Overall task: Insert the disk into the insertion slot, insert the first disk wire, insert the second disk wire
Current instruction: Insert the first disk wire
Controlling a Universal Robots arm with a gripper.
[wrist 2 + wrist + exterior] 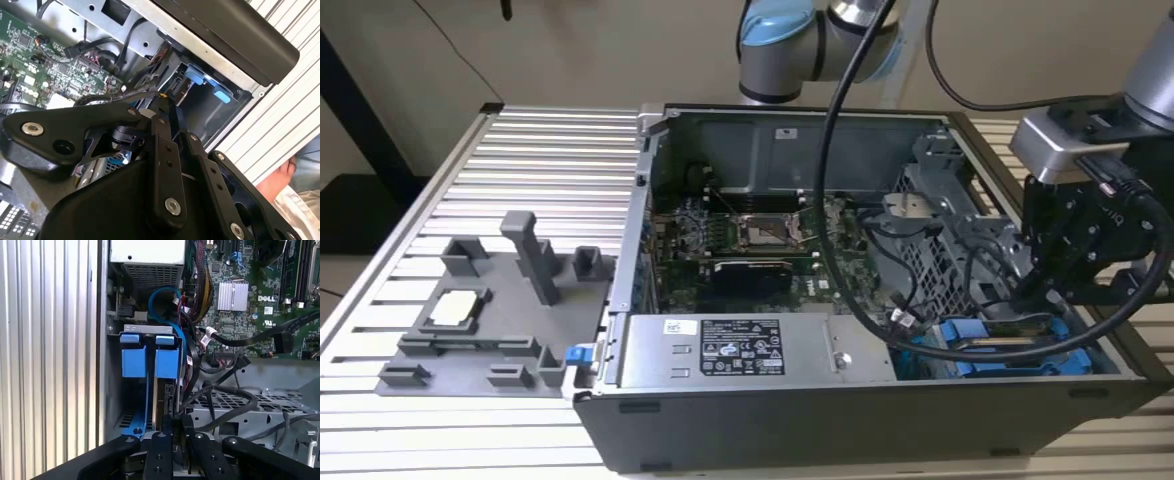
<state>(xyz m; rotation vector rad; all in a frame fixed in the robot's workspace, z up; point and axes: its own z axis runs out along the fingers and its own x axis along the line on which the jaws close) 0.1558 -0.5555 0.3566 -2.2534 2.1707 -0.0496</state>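
Computer case (854, 425) lies open on the slatted tabletop (534, 150). The disk (165, 365), in its blue carrier, is seated in the drive bay at the case's corner, next to the grey power supply (734, 350). The gripper (178, 422) reaches into the case, close to the disk's edge. Fingers (161, 445) are drawn narrow, tips nearly together; cannot tell whether they pinch anything.

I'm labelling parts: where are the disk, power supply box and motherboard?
disk (955, 356): exterior view, on its blue carrier frame.
power supply box (740, 347): exterior view, on its sticker.
motherboard (763, 232): exterior view, on the processor socket.
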